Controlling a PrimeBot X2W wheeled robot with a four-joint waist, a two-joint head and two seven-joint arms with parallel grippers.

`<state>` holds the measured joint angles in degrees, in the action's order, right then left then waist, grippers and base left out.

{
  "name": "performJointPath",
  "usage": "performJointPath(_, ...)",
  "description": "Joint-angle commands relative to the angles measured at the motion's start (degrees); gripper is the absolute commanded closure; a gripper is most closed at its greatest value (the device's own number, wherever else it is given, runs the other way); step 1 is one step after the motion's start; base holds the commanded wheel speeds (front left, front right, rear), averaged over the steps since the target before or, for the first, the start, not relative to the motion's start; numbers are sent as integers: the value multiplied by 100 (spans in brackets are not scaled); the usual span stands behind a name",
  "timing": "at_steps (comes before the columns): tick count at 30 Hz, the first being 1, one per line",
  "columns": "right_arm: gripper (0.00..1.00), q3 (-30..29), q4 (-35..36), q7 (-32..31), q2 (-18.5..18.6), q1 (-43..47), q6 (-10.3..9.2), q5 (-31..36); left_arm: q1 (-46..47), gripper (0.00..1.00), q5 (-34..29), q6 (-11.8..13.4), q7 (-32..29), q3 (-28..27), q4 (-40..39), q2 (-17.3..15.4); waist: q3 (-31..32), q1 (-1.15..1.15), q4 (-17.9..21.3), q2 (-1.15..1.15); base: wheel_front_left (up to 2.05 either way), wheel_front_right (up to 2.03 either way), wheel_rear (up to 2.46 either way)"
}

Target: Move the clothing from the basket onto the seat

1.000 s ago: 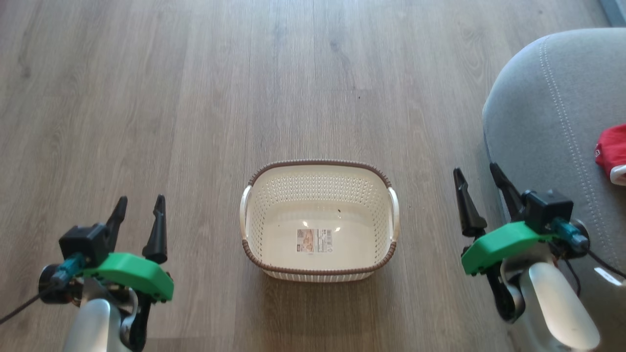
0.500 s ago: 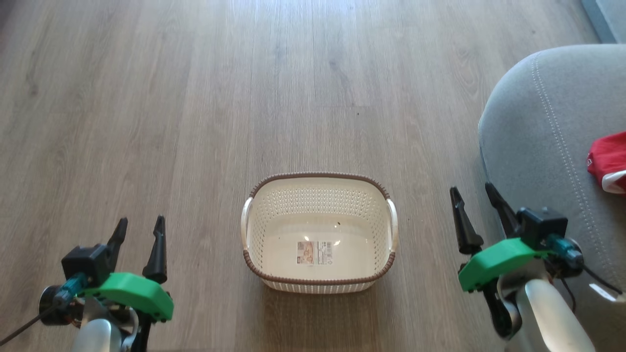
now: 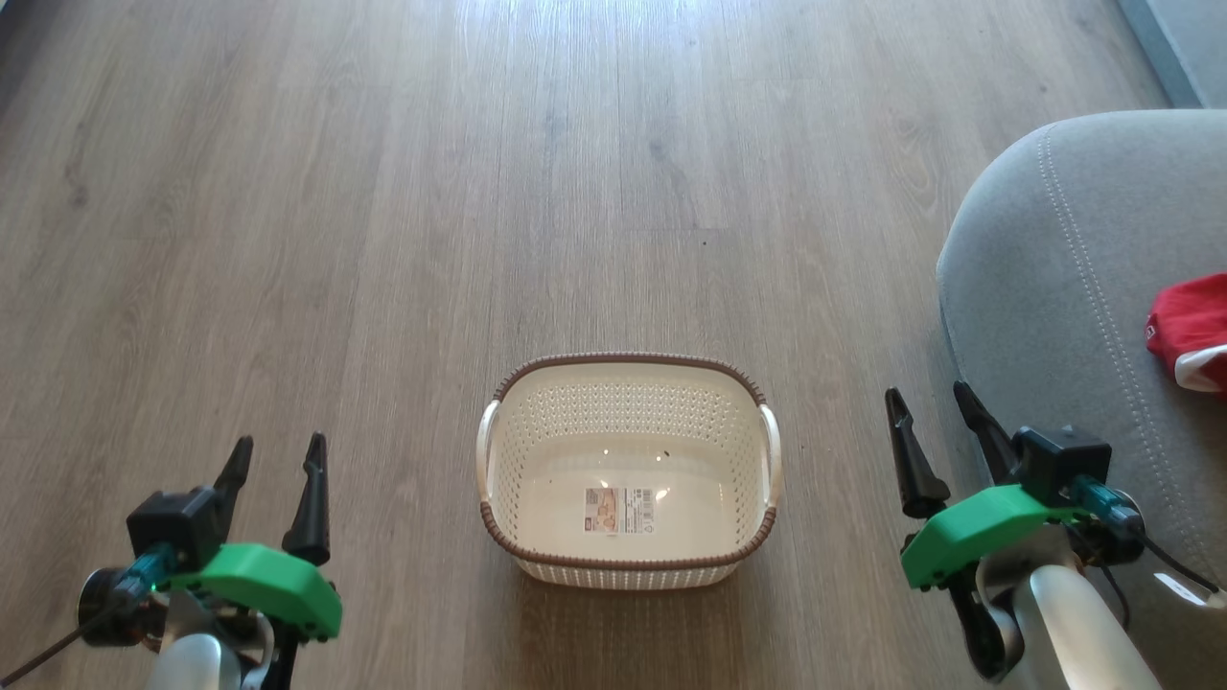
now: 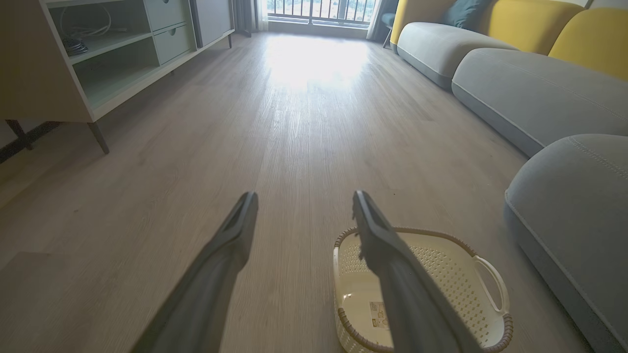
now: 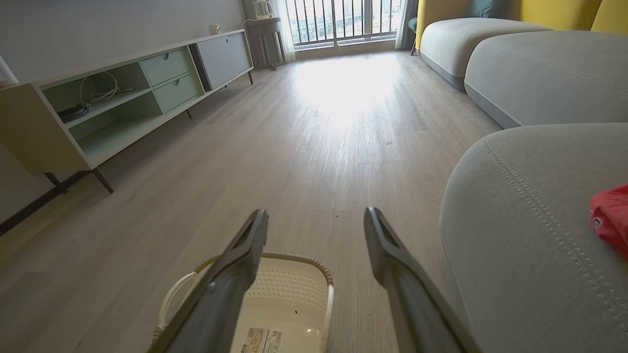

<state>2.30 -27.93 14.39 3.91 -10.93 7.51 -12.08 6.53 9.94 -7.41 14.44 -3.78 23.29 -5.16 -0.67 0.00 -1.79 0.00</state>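
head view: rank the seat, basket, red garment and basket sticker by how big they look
1. seat, largest even though the frame edge cuts it off
2. basket
3. red garment, partly out of frame
4. sticker, smallest, though close to the garment's visible part

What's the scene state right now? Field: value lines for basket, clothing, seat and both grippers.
basket: upright on the wood floor, nothing inside but the label sticker on its bottom
clothing: red garment with a white band, lying on the seat, cut off by the head view's right edge
seat: grey cushion, right of the basket, apart from it
left gripper: open, empty, left of the basket
right gripper: open, empty, right of the basket by the seat's edge
task status: basket emptied, looks done
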Motion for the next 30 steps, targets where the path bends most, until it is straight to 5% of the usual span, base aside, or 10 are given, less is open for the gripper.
performJointPath(1, 0, 121, 149, 61, -30, -91, -2, 25, 115, 0, -57, -8, 56, -210, -206, -47, 6, 0, 1, 0, 0, 0, 0)
performJointPath(8, 0, 108, 193, 61, -36, -95, -2, -24, 104, 0, -5, -8, 56, -129, -242, -60, -1, 0, 3, 0, 0, 0, 0)
performJointPath(9, 100, 0, -9, -1, -2, 0, 0, -11, -56, 100, 8, 1, -2, 26, -9, 11, 1, 0, 3, 0, 0, 0, 0)
performJointPath(30, 100, -135, 20, -340, -21, 147, 0, -1253, -127, 100, 1284, 0, -358, -27, 38, 69, 9, 0, 30, 0, 0, 0, 0)
